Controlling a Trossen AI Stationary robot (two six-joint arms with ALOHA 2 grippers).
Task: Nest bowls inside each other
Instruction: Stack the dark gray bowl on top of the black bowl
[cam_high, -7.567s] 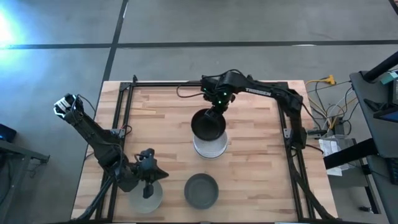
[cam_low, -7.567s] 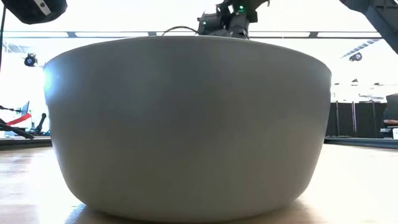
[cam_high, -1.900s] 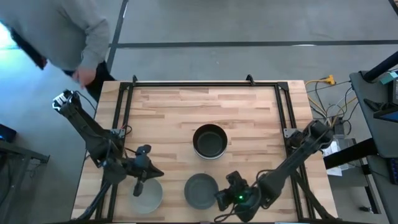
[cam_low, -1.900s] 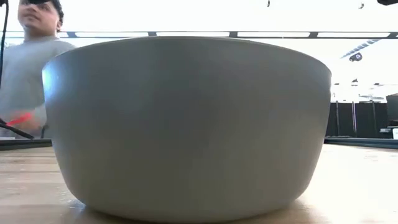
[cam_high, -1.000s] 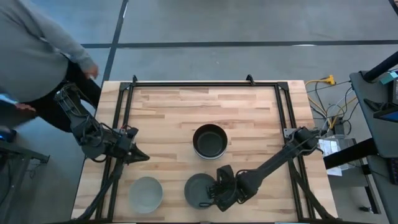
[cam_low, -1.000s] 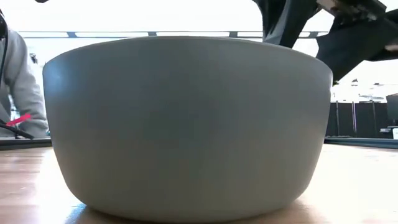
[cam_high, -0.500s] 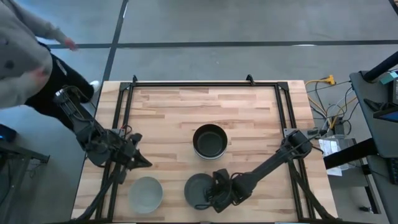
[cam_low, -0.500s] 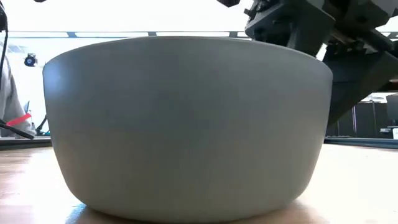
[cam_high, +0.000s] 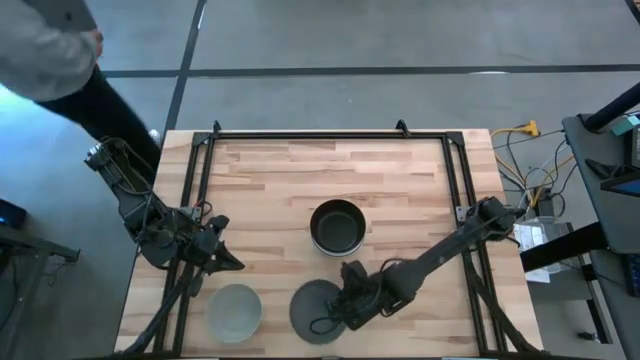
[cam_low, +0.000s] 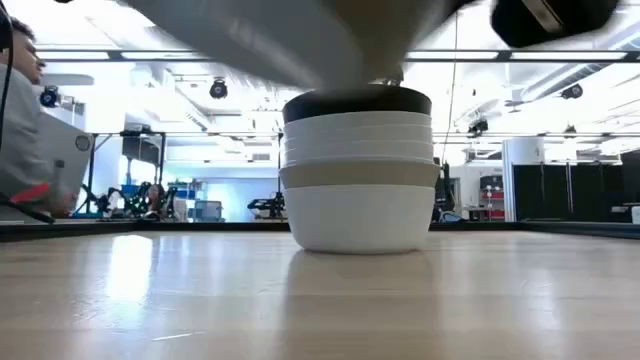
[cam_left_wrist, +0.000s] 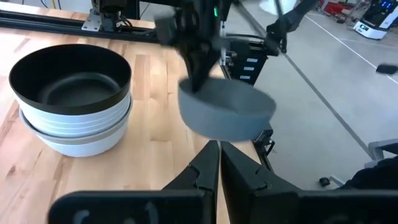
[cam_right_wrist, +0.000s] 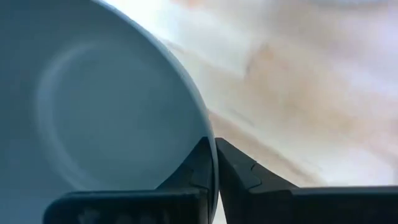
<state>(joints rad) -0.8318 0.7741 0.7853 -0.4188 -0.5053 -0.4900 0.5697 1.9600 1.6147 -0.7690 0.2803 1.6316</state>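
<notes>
A matte grey bowl (cam_high: 312, 318) hangs above the table's near edge; it shows blurred at the top of the low view (cam_low: 290, 30) and in the left wrist view (cam_left_wrist: 227, 113). My right gripper (cam_high: 346, 303) is shut on its right side. A stack of bowls (cam_high: 337, 228), white and beige-grey with a black one on top (cam_left_wrist: 68, 81), stands on its base at the table's middle (cam_low: 360, 180). Another pale grey bowl (cam_high: 234, 312) sits on its base near the near-left corner. My left gripper (cam_high: 230, 264) hovers shut (cam_left_wrist: 219, 163), just to the far side of that bowl. My right gripper (cam_right_wrist: 213, 163) pinches the grey bowl's rim (cam_right_wrist: 208, 140) on its right side, one finger inside the bowl and one outside. The fingers come slanting down from the table's right. The bowl is lifted clear of the table and hangs roughly level, mouth up (cam_left_wrist: 227, 113).
A black frame (cam_high: 300, 133) runs along the table's far edge and down both sides. A person (cam_high: 50, 40) stands beyond the far-left corner, also showing in the low view (cam_low: 25, 130). Bare wood lies between the stack and the far rail.
My right gripper has moved toward the near edge onto the grey bowl's right rim, taken hold and lifted it clear. In the low view the bowl has risen from filling the picture to its top, uncovering the stack behind. The person has come to the far-left corner.
</notes>
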